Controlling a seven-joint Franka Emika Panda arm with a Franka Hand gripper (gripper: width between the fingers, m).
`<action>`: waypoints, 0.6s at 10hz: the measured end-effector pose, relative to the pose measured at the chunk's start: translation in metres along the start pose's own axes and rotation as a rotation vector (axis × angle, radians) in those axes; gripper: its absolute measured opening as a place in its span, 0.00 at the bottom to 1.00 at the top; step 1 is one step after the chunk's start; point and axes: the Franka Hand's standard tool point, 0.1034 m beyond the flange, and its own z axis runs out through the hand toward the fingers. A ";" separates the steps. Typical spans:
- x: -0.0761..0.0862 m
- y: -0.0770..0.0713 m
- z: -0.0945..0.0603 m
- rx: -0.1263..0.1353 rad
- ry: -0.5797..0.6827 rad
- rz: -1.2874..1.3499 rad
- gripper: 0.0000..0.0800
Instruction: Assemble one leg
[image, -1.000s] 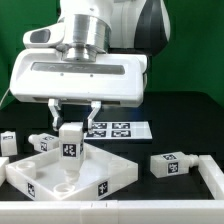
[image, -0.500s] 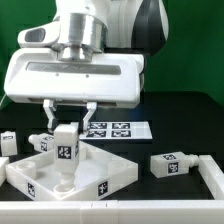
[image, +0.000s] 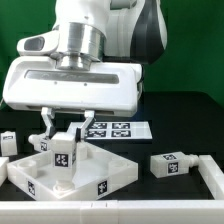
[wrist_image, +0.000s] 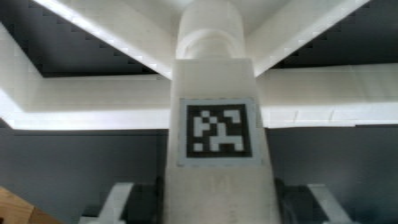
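Note:
My gripper (image: 66, 132) is shut on a white leg (image: 62, 158) with a black-and-white tag and holds it upright by its upper end. The leg's lower end reaches the top face of the large white square panel (image: 105, 172), toward the exterior view's left. I cannot tell whether it sits in a recess. In the wrist view the leg (wrist_image: 217, 110) runs down the middle between the fingers (wrist_image: 121, 202) of my gripper (wrist_image: 217, 205), with the panel (wrist_image: 80, 95) behind it.
Two more legs (image: 40, 143) (image: 8, 142) lie at the exterior view's left behind the panel. Another leg (image: 172, 165) lies at the right. The marker board (image: 118, 130) lies behind the panel. A white part (image: 212, 176) sits at the right edge.
My gripper has moved toward the exterior view's left and slightly down, carrying the leg with it over the panel.

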 end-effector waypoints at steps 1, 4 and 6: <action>-0.005 0.001 0.004 -0.003 -0.002 -0.001 0.35; -0.007 0.002 0.006 -0.010 0.018 -0.002 0.35; -0.008 0.001 0.007 -0.004 -0.006 -0.001 0.35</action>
